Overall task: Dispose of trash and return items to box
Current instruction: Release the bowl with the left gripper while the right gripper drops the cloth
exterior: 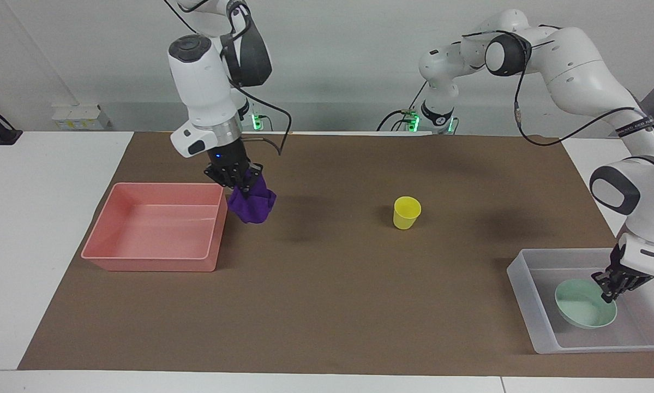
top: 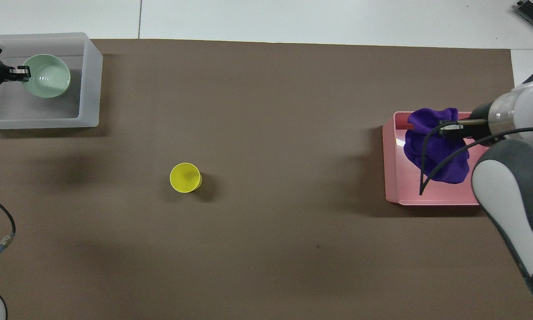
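Purple cloth [exterior: 252, 203] hangs in the air, pinched by the right gripper [exterior: 238, 183], fingers closed on its top fold. From the facing view it sits at the pink tray's [exterior: 153, 261] wall nearest the cup, not clearly over the tray floor; the overhead view puts it over the tray, but a raised load misleads there. Judgement: carry step approx. two-thirds done, release not yet due.

Recommendations for the right arm:
- Carry further over the tray centre before opening, since the cloth dangles below the fingers and could drape over the rim.
- Lower somewhat, then release; soft fabric may cling to a finger, so lift straight up afterward.

Green bowl [exterior: 585, 310] is inside the clear box [exterior: 525, 293] at the left arm's end of the table. Left gripper [exterior: 610, 292] is closed on the bowl's rim; bowl appears at or near the box floor, contact not certain. Rec.: set it flat, open, withdraw upward w/o dragging the rim.

Yellow cup [exterior: 406, 212] stands upright mid-table, well apart from both containers, untouched. Judged next item for the box.
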Controlling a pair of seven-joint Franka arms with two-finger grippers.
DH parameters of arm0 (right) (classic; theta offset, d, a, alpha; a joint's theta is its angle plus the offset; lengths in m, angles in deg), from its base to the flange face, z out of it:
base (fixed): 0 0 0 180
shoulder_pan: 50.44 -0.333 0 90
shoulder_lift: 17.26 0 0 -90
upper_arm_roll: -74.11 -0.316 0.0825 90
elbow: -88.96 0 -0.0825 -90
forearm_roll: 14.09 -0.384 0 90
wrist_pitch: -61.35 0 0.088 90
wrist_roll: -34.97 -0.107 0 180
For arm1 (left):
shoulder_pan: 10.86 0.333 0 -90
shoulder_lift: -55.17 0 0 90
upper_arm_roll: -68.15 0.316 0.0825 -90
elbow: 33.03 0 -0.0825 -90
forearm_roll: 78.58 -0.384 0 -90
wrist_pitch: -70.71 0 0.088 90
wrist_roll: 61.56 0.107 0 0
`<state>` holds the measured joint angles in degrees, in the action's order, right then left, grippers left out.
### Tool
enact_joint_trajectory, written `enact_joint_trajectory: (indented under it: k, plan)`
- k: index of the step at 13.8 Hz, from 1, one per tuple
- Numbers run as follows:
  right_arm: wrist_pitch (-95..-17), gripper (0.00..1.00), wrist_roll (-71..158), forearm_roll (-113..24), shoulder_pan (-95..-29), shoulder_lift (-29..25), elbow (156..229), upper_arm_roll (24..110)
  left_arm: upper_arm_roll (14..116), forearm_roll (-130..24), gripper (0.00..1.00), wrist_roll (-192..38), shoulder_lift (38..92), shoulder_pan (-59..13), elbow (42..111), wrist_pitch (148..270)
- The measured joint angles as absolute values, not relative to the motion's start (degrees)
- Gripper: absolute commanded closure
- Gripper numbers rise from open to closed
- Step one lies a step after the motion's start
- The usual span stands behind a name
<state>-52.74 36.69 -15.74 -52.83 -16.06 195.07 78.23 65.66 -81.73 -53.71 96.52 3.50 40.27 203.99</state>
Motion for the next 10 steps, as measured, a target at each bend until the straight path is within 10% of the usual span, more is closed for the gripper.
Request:
enact_joint_trajectory:
  k: [5, 10]
  plan:
    - [-63.2, 1.0, 49.9, -15.7, -43.8, -10.3, 202.2, 78.4, 65.0, -81.8, 0.09, -53.6, 95.9, 3.3, 40.5, 202.0]
    - [-71.6, 1.0, 50.4, -15.7, -43.4, -5.2, 204.7, 78.0, 64.2, -81.8, 0.0, -53.5, 86.6, -0.8, 45.7, 197.1]
